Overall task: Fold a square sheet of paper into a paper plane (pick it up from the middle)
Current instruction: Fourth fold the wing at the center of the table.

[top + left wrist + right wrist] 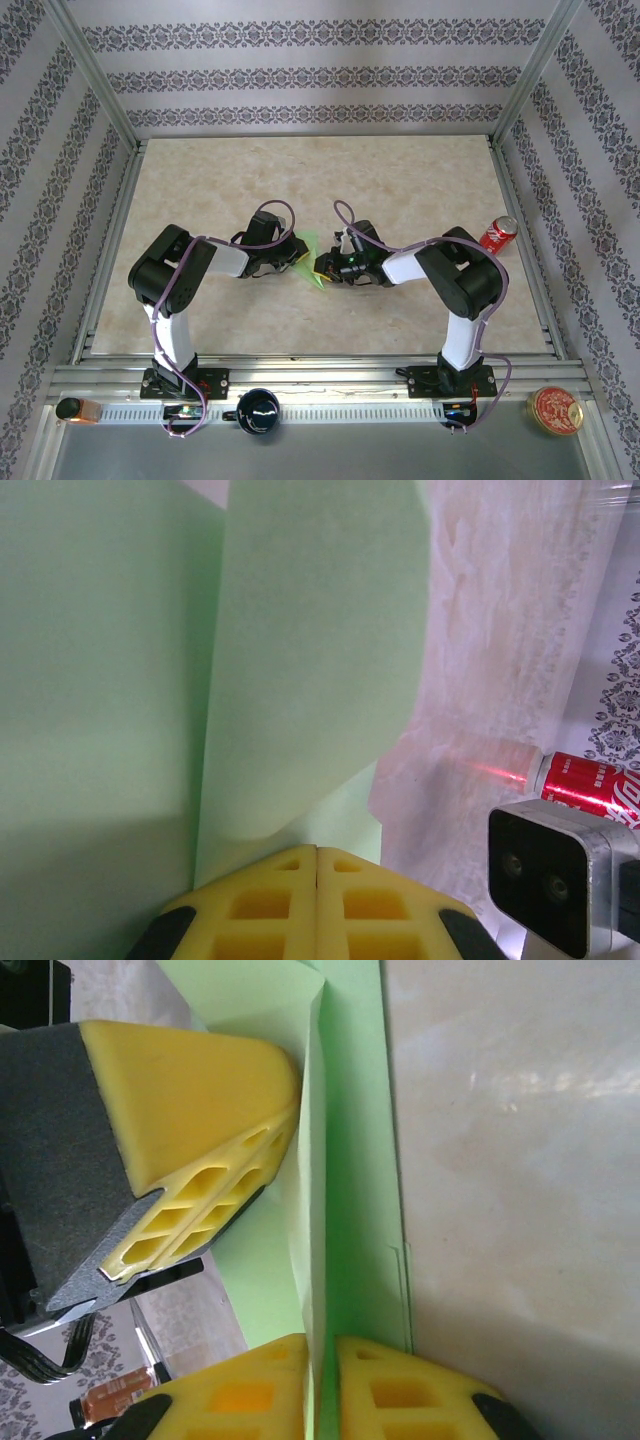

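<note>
The light-green square sheet of paper (312, 252) is held up between my two grippers at the middle of the table, folded into standing flaps. My left gripper (290, 256) is shut, its yellow fingertips (290, 875) pressed together at the paper's (310, 650) lower edge, where a curled flap rises. My right gripper (322, 1345) is closing on an upright fold of the paper (345, 1160), which runs down between its pads. The left gripper's yellow fingers (190, 1120) touch the same sheet from the other side. A paper plane is out of view.
A red soda can (499, 233) lies at the table's right edge, also red in the left wrist view (590, 782). A black mug (258, 410), a round tin (556, 410) and an orange object (78, 409) sit on the near ledge. The right wrist's camera block (550, 880) is close.
</note>
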